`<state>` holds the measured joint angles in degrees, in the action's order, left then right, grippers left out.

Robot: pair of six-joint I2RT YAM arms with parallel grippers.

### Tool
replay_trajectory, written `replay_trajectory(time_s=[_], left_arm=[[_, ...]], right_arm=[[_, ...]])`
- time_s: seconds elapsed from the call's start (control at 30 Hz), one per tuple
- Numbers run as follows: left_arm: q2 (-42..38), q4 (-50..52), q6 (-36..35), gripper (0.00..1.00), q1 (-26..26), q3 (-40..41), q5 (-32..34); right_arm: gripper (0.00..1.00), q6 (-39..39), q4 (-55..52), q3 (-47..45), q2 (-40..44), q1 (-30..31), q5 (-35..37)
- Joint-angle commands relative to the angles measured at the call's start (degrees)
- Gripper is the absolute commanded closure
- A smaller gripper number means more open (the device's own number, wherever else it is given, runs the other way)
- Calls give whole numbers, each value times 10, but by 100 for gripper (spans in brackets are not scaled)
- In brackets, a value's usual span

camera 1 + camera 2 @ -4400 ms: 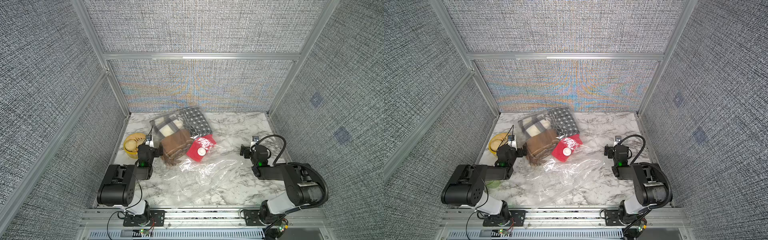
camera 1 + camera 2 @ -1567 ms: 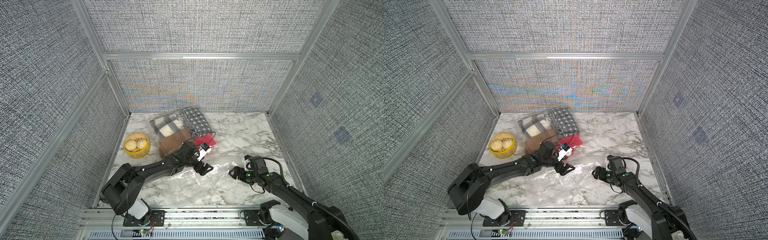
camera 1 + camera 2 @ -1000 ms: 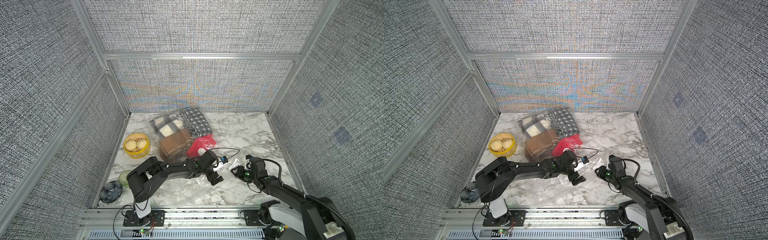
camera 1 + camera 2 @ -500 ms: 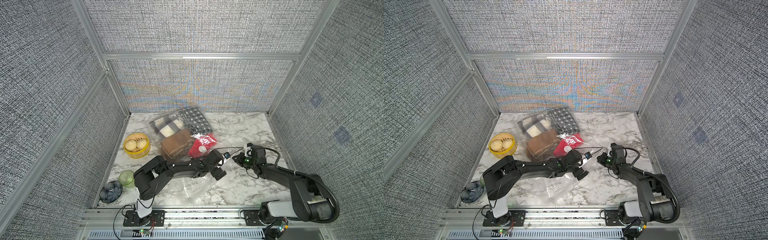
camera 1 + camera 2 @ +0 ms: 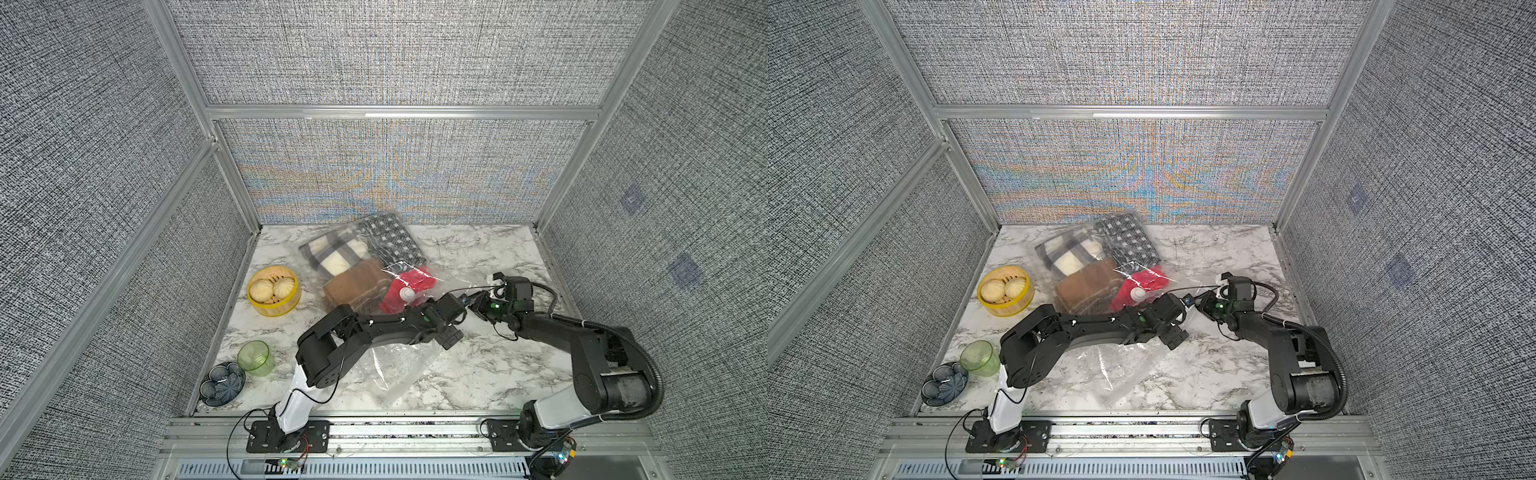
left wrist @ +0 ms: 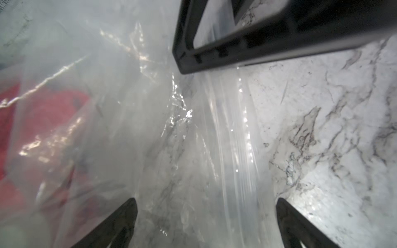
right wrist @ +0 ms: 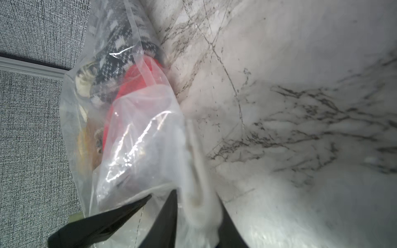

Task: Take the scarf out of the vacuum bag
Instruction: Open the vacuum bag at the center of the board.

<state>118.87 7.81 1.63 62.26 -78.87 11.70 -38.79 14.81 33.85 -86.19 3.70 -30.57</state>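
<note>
In both top views, a small dark-blue patterned dish [image 5: 222, 383] is sitting at the lower left of the white marble tabletop [image 5: 478, 374]. A translucent green plastic cup [image 5: 254, 358] is standing just beside it. Further up the frame, a round yellow steamer basket [image 5: 272, 311] is holding two pale buns.

To the right of these, the large clear crinkly vacuum bag [image 5: 401, 363] is lying across the centre of the frame, its empty end trailing toward the lower edge. Four folded scarves are sitting inside its upper end: a grey-and-cream plaid scarf [image 5: 336, 255], a black-and-white patterned scarf [image 5: 390, 237], a brown scarf [image 5: 353, 286] and a red scarf [image 5: 411, 279]. The bag's small round white valve cap [image 5: 407, 294] is lying over the red one.

The left gripper [image 6: 206, 199] is reaching across the bag at the centre. In the left wrist view its fingers are standing spread wide, and the bag's ribbed zip-seal edge is running between them unpinched.

Further right, the right gripper [image 7: 196, 193] is meeting the bag's right-hand edge. In the right wrist view its fingers are standing slightly apart with a blurred fold of plastic between them. Whether they are gripping that fold cannot be told.
</note>
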Motion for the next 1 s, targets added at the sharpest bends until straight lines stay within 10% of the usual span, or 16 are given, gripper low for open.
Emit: replay_trajectory(time_s=[0.0, 0.33, 0.57, 0.97], left_arm=[[-18, 13, 10, 0, 6, 20, 23], [5, 34, 14, 26, 11, -2, 26], [-69, -12, 32, 13, 12, 55, -9], [-19, 9, 35, 21, 13, 28, 4]], right_arm=[[60, -7, 10, -33, 33, 0, -13], [57, 14, -39, -117, 162, 0, 33], [57, 29, -36, -147, 174, 0, 30], [57, 40, -48, -160, 201, 0, 31]])
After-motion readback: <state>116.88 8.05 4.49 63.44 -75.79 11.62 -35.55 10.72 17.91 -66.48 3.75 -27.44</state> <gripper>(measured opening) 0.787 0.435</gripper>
